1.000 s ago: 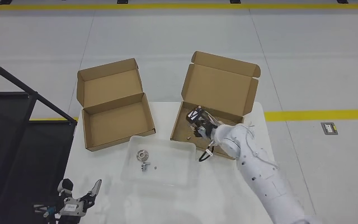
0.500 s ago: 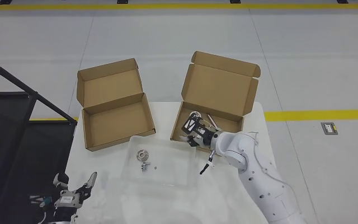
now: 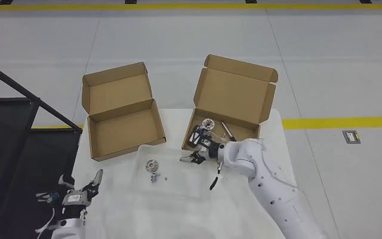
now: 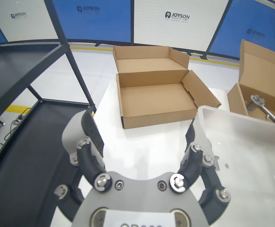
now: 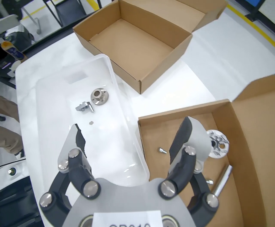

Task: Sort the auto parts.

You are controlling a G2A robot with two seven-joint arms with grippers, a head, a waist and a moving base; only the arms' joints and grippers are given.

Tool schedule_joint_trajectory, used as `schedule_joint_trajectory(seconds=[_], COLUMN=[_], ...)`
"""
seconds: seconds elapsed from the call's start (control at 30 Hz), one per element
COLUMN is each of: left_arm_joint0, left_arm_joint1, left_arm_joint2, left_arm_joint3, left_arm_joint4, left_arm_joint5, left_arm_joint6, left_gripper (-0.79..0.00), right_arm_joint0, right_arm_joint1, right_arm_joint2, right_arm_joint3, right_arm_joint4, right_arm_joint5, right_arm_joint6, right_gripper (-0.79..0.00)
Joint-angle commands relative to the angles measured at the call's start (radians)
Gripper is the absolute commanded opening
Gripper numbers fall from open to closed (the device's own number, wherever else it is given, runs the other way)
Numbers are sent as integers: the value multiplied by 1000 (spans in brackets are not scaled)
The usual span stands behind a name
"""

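The left gripper (image 4: 139,123) is held wide open, empty, at the left edge of the table (image 3: 119,200). A flanged hub (image 3: 152,164) and small bracket (image 3: 155,176) are seen in the clear tray (image 3: 182,182). The right gripper (image 5: 131,125) is spread wide, empty, above the near edge of the right box (image 5: 247,133), in which a disc (image 5: 219,144) and rod (image 5: 223,178) are laid.

White table (image 3: 110,179) at 6 o'clock in the top view. Black metal rack (image 3: 36,161) at 8 o'clock, just beside the table's edge, with a thin black post (image 3: 42,104) slanting across it. Grey floor (image 3: 179,60) from 9 round to 3 o'clock. Yellow floor line (image 3: 179,6) at 12 o'clock along the far edge. Second yellow stripe (image 3: 328,123) at 3 o'clock, with a small floor plate (image 3: 351,136) just beside it. Left wrist view: rack's lower shelf (image 4: 32,139), white pegboard panel (image 4: 178,21) and blue panel (image 4: 92,19) standing behind, and a thin cable (image 4: 16,122) on the floor near the rack.
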Motion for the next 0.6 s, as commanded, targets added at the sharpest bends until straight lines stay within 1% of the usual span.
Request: schedule_joint_trajectory(seconds=[0.0, 0.07, 0.13, 0.17, 0.23, 0.27, 0.5, 0.57], left_arm_joint0=[-56, -117, -178, -207, -267, -285, -285, -282], left_arm_joint1=[1, 2, 5, 6, 9, 11, 11, 11], left_arm_joint2=[9, 25, 52, 66, 88, 92, 92, 91], left_arm_joint3=[18, 47, 81, 102, 145, 161, 161, 162], left_arm_joint4=[18, 46, 132, 157, 210, 228, 228, 226], left_arm_joint5=[7, 8, 4, -5, -42, -54, -54, -52], left_arm_joint6=[-13, -31, -22, -21, -55, -74, -74, -75], left_gripper=[0, 0, 0, 0, 0, 0, 0, 0], right_arm_joint0=[37, 62, 77, 77, 71, 69, 69, 43], right_arm_joint1=[-8, -16, -17, -15, -9, -7, -7, -6], right_arm_joint2=[-18, -34, -41, -44, -50, -50, -50, -50], right_arm_joint3=[71, 119, 145, 146, 128, 124, 124, 103], right_arm_joint4=[25, 44, 38, 23, -22, -32, -32, -29], right_arm_joint5=[-31, -76, -129, -155, -216, -224, -224, -214], right_arm_joint6=[-31, -79, -129, -150, -172, -172, -172, -188], right_gripper=[0, 0, 0, 0, 0, 0, 0, 0])
